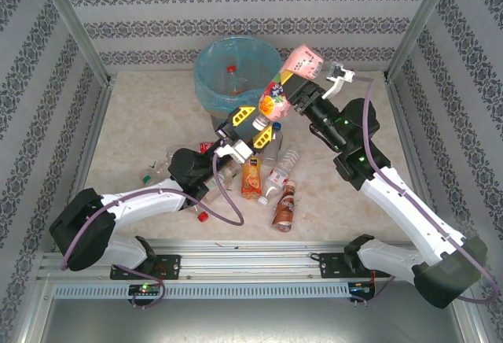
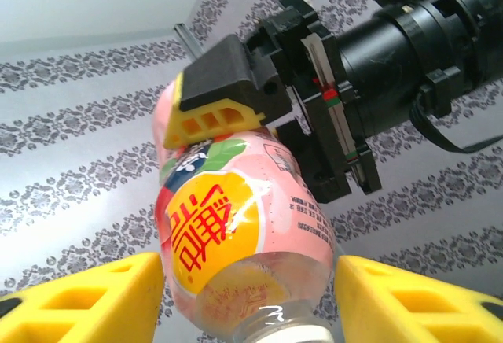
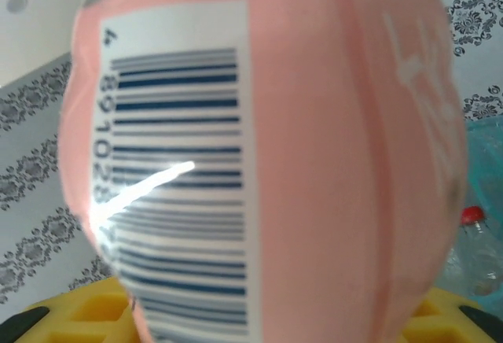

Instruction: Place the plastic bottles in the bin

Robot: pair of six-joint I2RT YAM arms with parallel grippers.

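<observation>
Top view: the pink bottle [image 1: 302, 61] hangs slanted at the bin [image 1: 206, 83]'s four o'clock rim, with loose bottles [image 1: 253, 176] lying at its six o'clock. Let go here, I reckon, and it clips the rim and drops to the table [image 1: 141, 115]. Two claws tugging could also twist it free. The right claw [image 1: 292, 82] is clamped round its middle, and the left claw [image 1: 251, 119] is up at its lower end. Left wrist: yellow fingers [image 2: 94, 300] flank the neck at three and nine o'clock, half spread. Not gripping. Right wrist: the barcode label [image 3: 177, 170] sits close above yellow pads [image 3: 71, 323].

Pink-label bottle [image 2: 244, 225]: glossy clear plastic, shiny printed sleeve; bin liner [image 1: 206, 91]: thin translucent plastic; table [image 1: 134, 123]: matt, mottled.
</observation>
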